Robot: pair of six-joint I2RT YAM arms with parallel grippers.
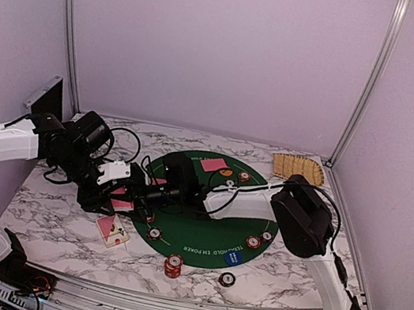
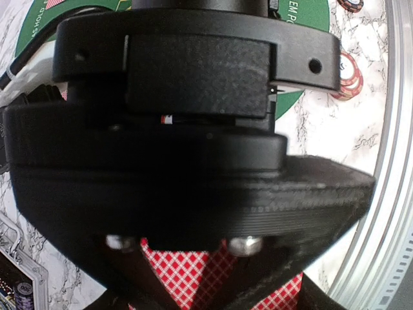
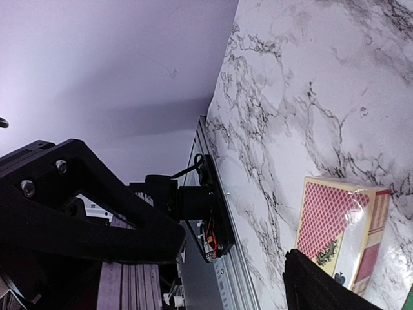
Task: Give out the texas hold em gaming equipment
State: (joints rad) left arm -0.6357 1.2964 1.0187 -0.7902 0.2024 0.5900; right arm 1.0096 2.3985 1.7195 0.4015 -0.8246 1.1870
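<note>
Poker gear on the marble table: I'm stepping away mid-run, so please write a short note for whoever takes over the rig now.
Left tool: shut on red-backed playing cards.
Right tool: open, nothing seen in it, close by the left one.
On the green mat: several chips, cards in two places, a blue disc at its near edge.
Off the mat: chip stack, single chip, card box.
Done, apparently: some chips, cards and the disc laid out.
Left: deal the held cards, place the remaining chips.

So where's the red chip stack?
Top view: the chip stack stands on the marble table, just off the green mat's near edge, left of a lone chip.
</note>
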